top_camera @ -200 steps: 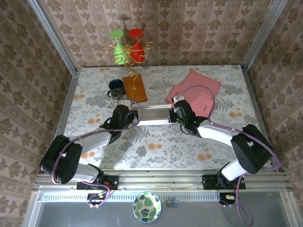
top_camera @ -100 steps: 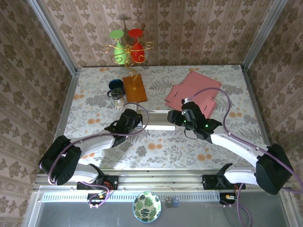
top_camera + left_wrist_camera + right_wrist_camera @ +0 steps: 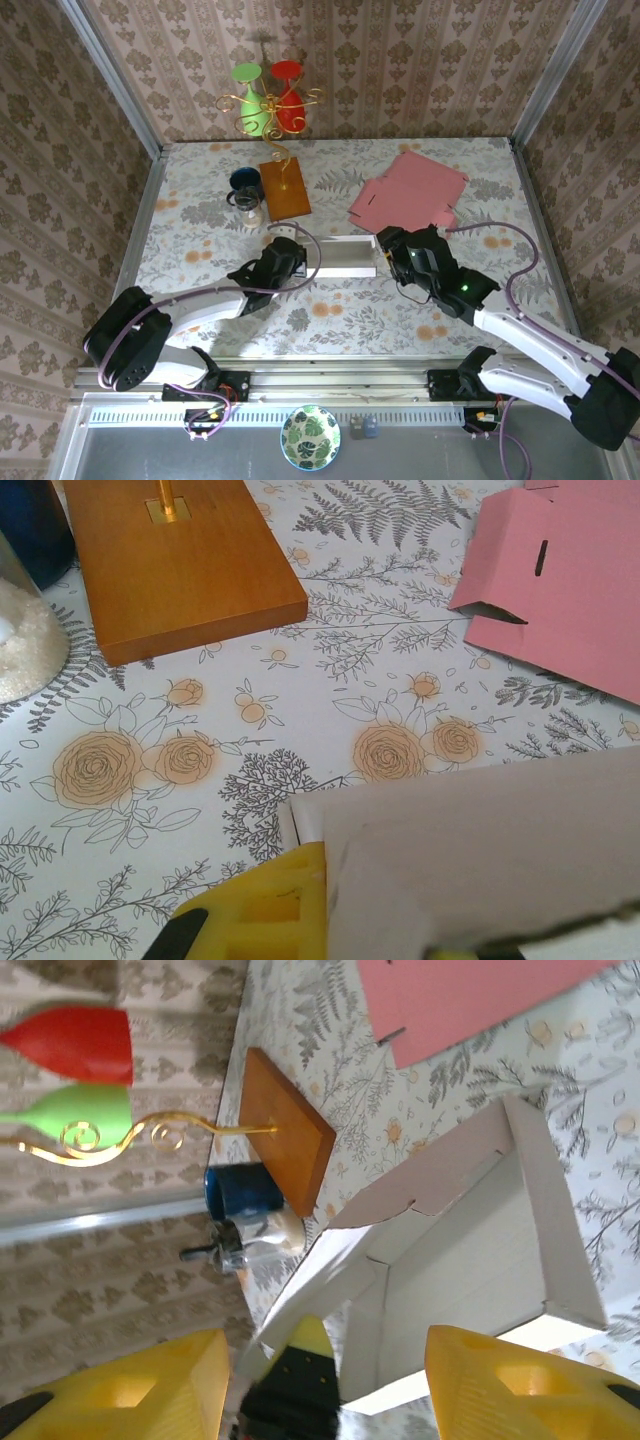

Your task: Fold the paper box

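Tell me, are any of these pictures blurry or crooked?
Left wrist view: the white box and yellow finger up close look soft, the patterned table crisp. Right wrist view: sideways, its yellow fingers blurred. Top view: sharp, evenly lit.

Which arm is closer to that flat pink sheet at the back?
Right. The right arm ends at the white box, just in front of the pink sheet; the left arm holds the box's left end, farther away.

Overhead and close wrist views share the box [image 3: 340, 255].
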Motion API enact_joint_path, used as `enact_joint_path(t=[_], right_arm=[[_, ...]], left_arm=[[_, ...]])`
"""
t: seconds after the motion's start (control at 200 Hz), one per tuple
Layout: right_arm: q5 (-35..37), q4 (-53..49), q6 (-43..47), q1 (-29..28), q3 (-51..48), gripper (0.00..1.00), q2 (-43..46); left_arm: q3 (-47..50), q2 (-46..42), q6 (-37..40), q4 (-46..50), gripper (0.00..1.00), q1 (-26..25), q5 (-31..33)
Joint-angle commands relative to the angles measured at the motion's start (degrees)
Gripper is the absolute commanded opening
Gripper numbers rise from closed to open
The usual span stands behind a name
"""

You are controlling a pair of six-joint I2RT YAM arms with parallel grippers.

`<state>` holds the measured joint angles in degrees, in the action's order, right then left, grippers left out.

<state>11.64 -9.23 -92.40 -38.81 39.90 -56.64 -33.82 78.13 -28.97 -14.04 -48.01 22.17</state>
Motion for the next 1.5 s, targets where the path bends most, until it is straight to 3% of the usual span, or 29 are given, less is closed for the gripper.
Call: enact_joint_path(t=[0.0,0.145,0.48,1.18,1.45,1.495], right_arm=[[5.33,0.01,-13.27,-1.10,4.54,0.55,-3.19],[4.18,-5.79,-17.73,-2.04,10.14,0.49,-8.15],[0.01,-7.76,-20.45,-2.14,14.60,0.36,-15.79],[-3.11,-3.77,-20.27,-0.92,13.97,0.20,-21.16],[-4.46,-3.38,-21.20,-0.92,12.44,0.01,-21.23],[-4.85,-3.22,-21.48,-0.92,11.94,0.00,-21.23]], left_arm=[[0.94,0.62,-1.98,3.15,0.00,-1.49,2.01],[1.42,0.66,-2.62,2.89,0.00,-2.61,3.22],[1.49,0.31,-2.58,3.06,0.00,-3.72,3.93],[1.48,0.14,-2.23,2.99,0.00,-4.22,3.93],[1.44,-0.57,-2.31,3.95,0.00,-4.24,3.53],[1.30,-1.18,-2.46,4.57,0.05,-4.25,3.32]])
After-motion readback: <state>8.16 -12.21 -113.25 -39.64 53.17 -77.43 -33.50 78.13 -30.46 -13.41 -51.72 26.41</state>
